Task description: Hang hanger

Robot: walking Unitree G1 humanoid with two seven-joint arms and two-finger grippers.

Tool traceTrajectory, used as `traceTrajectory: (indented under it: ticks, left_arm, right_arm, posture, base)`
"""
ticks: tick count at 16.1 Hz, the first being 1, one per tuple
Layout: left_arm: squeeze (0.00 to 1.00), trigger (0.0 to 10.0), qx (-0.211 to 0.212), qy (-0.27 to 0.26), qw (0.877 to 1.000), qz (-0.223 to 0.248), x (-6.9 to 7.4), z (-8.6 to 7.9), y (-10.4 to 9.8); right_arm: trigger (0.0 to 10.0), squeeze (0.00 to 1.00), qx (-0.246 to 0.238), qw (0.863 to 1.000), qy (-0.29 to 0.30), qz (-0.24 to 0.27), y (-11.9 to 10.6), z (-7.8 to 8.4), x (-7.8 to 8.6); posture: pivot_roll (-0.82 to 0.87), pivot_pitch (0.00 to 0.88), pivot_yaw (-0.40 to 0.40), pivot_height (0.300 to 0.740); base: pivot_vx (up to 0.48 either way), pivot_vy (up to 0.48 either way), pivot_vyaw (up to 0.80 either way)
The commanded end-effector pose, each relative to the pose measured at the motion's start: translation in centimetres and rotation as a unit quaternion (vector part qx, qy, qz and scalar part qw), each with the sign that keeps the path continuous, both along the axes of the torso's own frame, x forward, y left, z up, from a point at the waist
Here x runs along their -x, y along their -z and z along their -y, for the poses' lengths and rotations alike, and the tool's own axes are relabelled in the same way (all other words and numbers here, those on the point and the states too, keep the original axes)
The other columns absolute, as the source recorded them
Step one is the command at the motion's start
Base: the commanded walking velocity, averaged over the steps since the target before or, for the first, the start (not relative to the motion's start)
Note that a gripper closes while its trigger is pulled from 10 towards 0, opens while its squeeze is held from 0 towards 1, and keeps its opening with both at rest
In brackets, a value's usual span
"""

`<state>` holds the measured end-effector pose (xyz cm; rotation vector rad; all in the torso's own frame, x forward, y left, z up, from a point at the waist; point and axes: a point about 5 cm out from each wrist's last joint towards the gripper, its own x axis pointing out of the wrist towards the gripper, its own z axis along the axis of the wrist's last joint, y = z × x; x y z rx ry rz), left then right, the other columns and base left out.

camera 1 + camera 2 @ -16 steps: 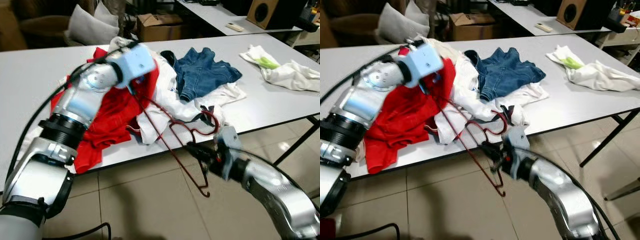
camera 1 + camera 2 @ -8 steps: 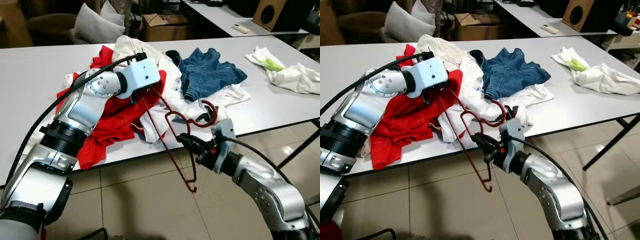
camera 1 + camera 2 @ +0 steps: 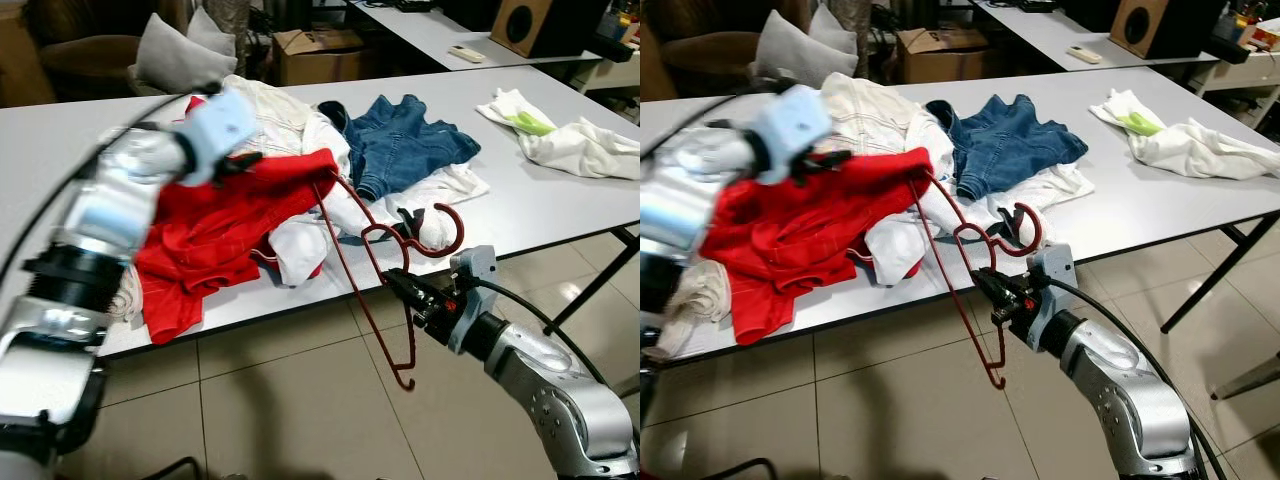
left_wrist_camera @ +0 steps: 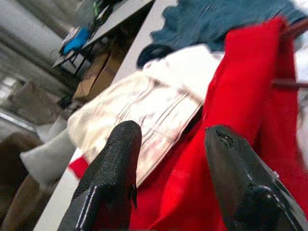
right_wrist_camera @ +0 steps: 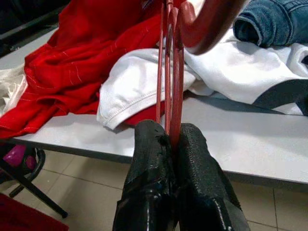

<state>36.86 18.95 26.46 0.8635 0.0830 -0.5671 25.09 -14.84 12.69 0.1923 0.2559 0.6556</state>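
A dark red wire hanger [image 5: 175, 91] hangs tilted off the table's front edge, hook [image 3: 455, 243] up, with my right gripper [image 3: 400, 286] shut on its neck. The hanger's upper end reaches the raised edge of a red garment [image 3: 230, 220] in the clothes pile. My left gripper [image 3: 245, 160], blurred, hovers over that red garment; in the left wrist view its fingers [image 4: 115, 159] stand apart with red and cream cloth beyond them. I cannot tell whether the hanger's end sits inside the garment.
The grey table [image 3: 560, 200] also holds blue jeans [image 3: 410, 145], white garments [image 3: 300, 240] and more white cloth [image 3: 580, 150] at the right. Table legs [image 3: 590, 285] stand to the right above tiled floor [image 3: 280, 410]. A cardboard box [image 3: 315, 50] and cushion [image 3: 175, 60] lie behind.
My left arm has swung left, away from the hanger's upper end. The red garment's edge now stretches up to that end. The right gripper has carried the hanger slightly right.
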Motion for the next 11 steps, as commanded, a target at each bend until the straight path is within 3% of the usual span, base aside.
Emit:
traceTrajectory:
  ticks: [1, 3, 5, 7, 10, 11]
  left_arm:
    - [0.00, 10.0, -0.007, -0.033, 0.999, -0.017, 0.1, -2.3, 0.6]
    - [0.00, 10.0, -0.013, -0.064, 0.997, -0.041, 0.2, -4.3, 1.9]
    - [0.00, 10.0, -0.012, -0.046, 0.997, -0.059, 0.1, -4.2, 3.8]
    - [0.00, 10.0, -0.035, -0.014, 0.998, -0.053, 0.1, -3.2, 5.2]
    - [0.00, 10.0, 0.054, 0.059, 0.997, -0.017, 0.4, 0.3, 3.5]
    - [0.00, 10.0, 0.060, 0.076, 0.995, -0.025, 0.6, 0.9, 4.0]
  right_arm:
    - [10.0, 0.00, -0.007, 1.000, 0.014, 0.006, -0.5, 0.4, 0.0]
    - [10.0, 0.00, -0.010, 1.000, 0.021, 0.006, -0.5, 0.6, 0.1]
    - [10.0, 0.00, -0.010, 1.000, 0.025, 0.004, -0.5, 0.7, 0.3]
    - [10.0, 0.00, -0.008, 1.000, 0.028, 0.003, -0.4, 0.9, 0.4]
    - [10.0, 0.00, -0.006, 0.999, 0.033, 0.005, -0.5, 1.0, 0.5]
    - [10.0, 0.00, -0.005, 0.999, 0.034, 0.005, -0.5, 1.0, 0.5]
  posture:
    - [-0.13, 0.000, -0.014, 0.740]
    - [-0.13, 0.000, -0.013, 0.740]
    - [-0.13, 0.000, -0.013, 0.740]
    - [-0.14, 0.000, -0.004, 0.740]
    - [-0.15, 0.000, 0.006, 0.740]
    - [-0.15, 0.000, 0.005, 0.740]
  base:
    - [0.000, 0.000, 0.00]
    - [0.000, 0.000, 0.00]
    - [0.000, 0.000, 0.00]
    - [0.000, 0.000, 0.00]
    - [0.000, 0.000, 0.00]
    - [0.000, 0.000, 0.00]
